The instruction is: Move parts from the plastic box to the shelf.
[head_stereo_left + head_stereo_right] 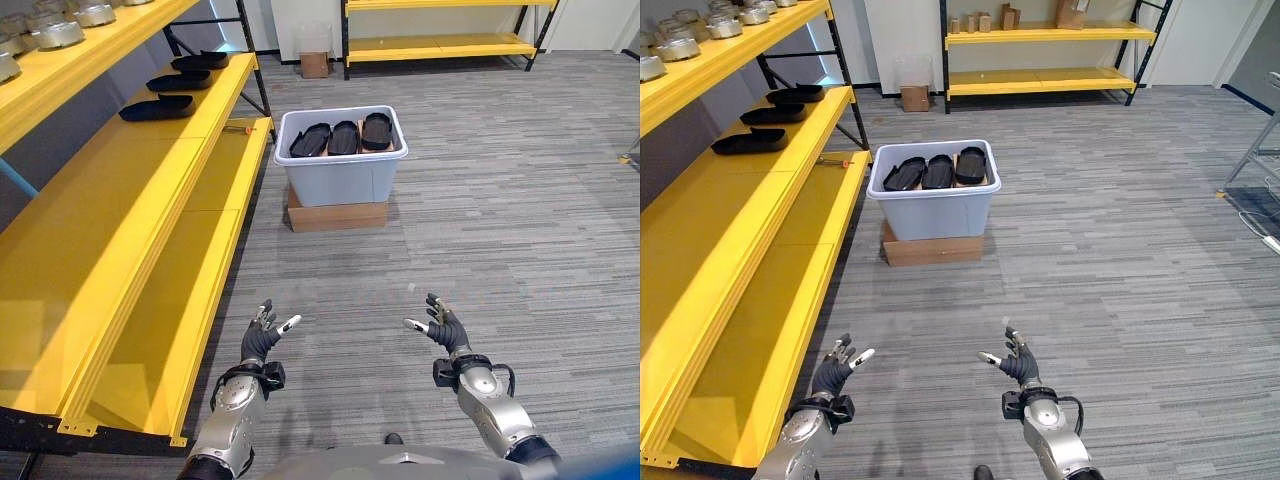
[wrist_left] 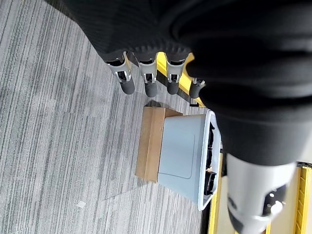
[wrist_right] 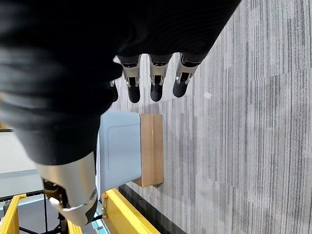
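Note:
A pale grey plastic box (image 1: 340, 170) stands on a flat cardboard box (image 1: 337, 214) on the carpet ahead. Three black oval parts (image 1: 343, 137) stand side by side inside it. Three more black parts (image 1: 157, 107) lie in a row on the yellow shelf (image 1: 120, 210) at the left. My left hand (image 1: 262, 337) and right hand (image 1: 443, 328) hover high over the carpet, well short of the box, both open with relaxed fingers and nothing in them. The box also appears in the wrist views, the box (image 2: 187, 156) past the left fingers and the box (image 3: 119, 148) past the right fingers.
The long yellow shelf unit runs along the left side, with metal round parts (image 1: 60, 32) on its upper level. Another yellow shelf unit (image 1: 1040, 55) stands at the far wall, with a small cardboard box (image 1: 314, 64) on the floor beside it. Grey carpet (image 1: 500, 200) lies open to the right.

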### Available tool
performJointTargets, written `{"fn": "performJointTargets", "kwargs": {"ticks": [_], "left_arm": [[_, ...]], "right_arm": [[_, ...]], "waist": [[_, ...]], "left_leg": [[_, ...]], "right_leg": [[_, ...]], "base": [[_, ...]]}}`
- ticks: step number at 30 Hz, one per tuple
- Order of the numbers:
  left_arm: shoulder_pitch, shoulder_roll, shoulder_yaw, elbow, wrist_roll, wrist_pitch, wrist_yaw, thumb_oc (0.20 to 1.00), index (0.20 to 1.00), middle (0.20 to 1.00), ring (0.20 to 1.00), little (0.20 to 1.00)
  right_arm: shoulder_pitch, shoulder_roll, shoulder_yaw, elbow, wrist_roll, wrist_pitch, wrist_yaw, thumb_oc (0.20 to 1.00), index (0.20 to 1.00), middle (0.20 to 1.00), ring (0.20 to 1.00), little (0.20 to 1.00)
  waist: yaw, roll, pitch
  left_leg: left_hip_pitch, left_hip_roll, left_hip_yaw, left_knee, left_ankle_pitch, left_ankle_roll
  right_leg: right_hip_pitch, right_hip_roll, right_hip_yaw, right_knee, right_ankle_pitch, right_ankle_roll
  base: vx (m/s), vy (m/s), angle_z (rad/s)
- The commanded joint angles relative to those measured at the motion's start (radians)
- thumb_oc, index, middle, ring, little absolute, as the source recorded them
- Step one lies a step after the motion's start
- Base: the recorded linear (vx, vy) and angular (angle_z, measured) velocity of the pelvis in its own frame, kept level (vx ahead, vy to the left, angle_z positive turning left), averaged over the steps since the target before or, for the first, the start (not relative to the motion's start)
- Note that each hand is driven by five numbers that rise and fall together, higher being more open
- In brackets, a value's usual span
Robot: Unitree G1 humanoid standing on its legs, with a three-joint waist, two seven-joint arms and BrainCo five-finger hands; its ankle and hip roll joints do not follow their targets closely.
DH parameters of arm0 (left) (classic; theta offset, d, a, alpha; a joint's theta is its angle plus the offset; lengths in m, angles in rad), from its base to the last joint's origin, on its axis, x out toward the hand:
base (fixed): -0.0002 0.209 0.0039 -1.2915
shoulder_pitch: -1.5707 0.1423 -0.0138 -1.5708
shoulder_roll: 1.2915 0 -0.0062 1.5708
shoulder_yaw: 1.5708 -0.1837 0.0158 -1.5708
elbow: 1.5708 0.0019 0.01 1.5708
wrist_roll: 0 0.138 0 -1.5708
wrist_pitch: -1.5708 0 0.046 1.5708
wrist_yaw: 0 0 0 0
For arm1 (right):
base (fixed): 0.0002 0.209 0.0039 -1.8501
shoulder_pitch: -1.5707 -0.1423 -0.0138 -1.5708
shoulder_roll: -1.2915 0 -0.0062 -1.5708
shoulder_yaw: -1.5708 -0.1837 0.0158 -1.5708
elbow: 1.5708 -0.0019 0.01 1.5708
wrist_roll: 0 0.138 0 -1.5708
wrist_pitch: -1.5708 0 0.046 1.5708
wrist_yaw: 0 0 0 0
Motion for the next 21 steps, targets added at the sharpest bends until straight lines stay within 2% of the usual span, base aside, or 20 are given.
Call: {"fn": "performJointTargets", "kwargs": {"ticks": [1,9,13,16,18,19,21], "left_arm": [[-0.038,0.024,0.003,-0.001,-0.002,-0.04,-0.01,1.0,1.0,1.0,1.0,1.0],[-0.026,0.028,0.015,-0.011,-0.003,-0.042,-0.008,1.0,1.0,1.0,1.0,1.0],[-0.027,0.041,0.02,-0.019,0.001,-0.043,-0.008,1.0,1.0,1.0,1.0,1.0],[-0.038,0.054,0.024,-0.035,0.008,-0.044,-0.005,1.0,1.0,1.0,1.0,1.0],[-0.04,0.058,0.026,-0.039,0.01,-0.042,-0.007,1.0,1.0,1.0,1.0,1.0],[-0.042,0.065,0.025,-0.044,0.025,-0.033,-0.015,1.0,1.0,1.0,1.0,1.0],[-0.041,0.068,0.025,-0.047,0.034,-0.029,-0.021,1.0,1.0,1.0,1.0,1.0]], "right_arm": [[0.001,-0.006,-0.006,-0.05,0.012,-0.047,-0.002,1.0,1.0,1.0,1.0,1.0],[-0.011,-0.012,-0.009,-0.041,0.005,-0.045,-0.001,1.0,1.0,1.0,1.0,1.0],[-0.023,-0.014,-0.013,-0.036,0.001,-0.041,0.002,1.0,1.0,1.0,1.0,1.0],[-0.03,-0.009,-0.015,-0.03,0.008,-0.039,0.0,1.0,1.0,1.0,1.0,1.0],[-0.033,-0.005,-0.014,-0.029,0.021,-0.04,0.003,1.0,1.0,1.0,1.0,1.0],[-0.026,0.01,-0.012,-0.036,0.064,-0.041,0.019,1.0,1.0,1.0,1.0,1.0],[-0.022,0.012,-0.011,-0.05,0.065,-0.043,0.021,1.0,1.0,1.0,1.0,1.0]], "waist": [[0.004,-0.033,-0.017],[0.019,-0.038,-0.017],[0.022,-0.035,-0.008],[0.022,-0.024,0.009],[0.021,-0.023,0.013],[0.012,-0.018,0.034],[0.003,-0.018,0.055]], "left_leg": [[-0.03,-0.01,-0.081,0.006,-0.016,-0.009],[-0.034,-0.02,-0.092,0.006,-0.02,0.005],[-0.043,-0.033,-0.101,0.012,-0.02,0.021],[-0.072,-0.062,-0.119,0.051,-0.034,0.043],[-0.079,-0.071,-0.124,0.061,-0.036,0.048],[-0.079,-0.099,-0.136,0.082,-0.044,0.065],[-0.074,-0.115,-0.14,0.096,-0.049,0.077]], "right_leg": [[0.026,-0.07,-0.035,0.011,-0.041,0.07],[0.02,-0.076,-0.025,0.011,-0.039,0.076],[-0.014,-0.086,-0.026,0.077,-0.055,0.082],[-0.089,-0.096,-0.017,0.208,-0.081,0.094],[-0.11,-0.097,-0.013,0.243,-0.087,0.098],[-0.178,-0.107,-0.007,0.383,-0.061,0.103],[-0.247,-0.108,0.012,0.517,0.033,0.096]], "base": [[0.0,0.0,0.0],[0.01,0.024,-0.01],[-0.01,0.087,0.05],[-0.05,0.16,0.03],[-0.02,0.15,0.08],[-0.01,0.214,0.03],[-0.02,0.212,0.08]]}}
